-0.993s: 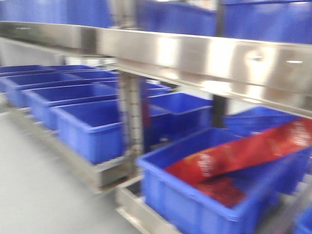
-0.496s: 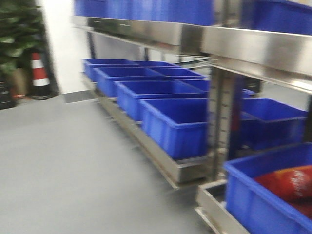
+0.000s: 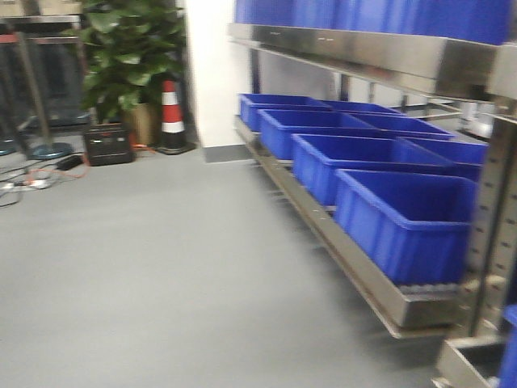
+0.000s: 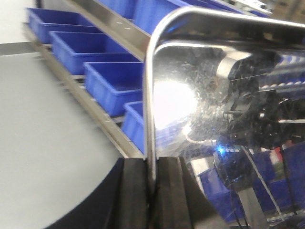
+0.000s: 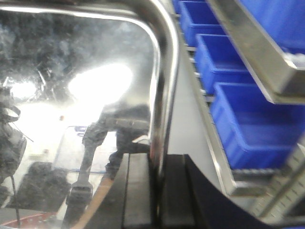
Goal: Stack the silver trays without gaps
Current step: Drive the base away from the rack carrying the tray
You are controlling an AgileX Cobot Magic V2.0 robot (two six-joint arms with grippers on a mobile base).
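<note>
I watched the left wrist camera, where the left gripper (image 4: 151, 183) had its black jaws clamped on the flared rim of a silver tray (image 4: 205, 90). The rim stood on edge between them. The tray's scratched mirror face filled the view on the side away from the steel shelf (image 4: 116, 28), and a row of blue bins (image 4: 112, 81) sat on the shelf's lowest level.

The right wrist camera showed a matching hold. The right gripper (image 5: 155, 191) had its jaws pressed onto a tray rim, and again the shelf lay beyond that rim. I could not tell whether both arms held one tray or one each.

On the front camera, grey floor (image 3: 161, 267) spread out before the shelf. Past the shelf's far end stood a striped traffic cone (image 3: 170, 113), close beside a potted plant (image 3: 129, 48).
</note>
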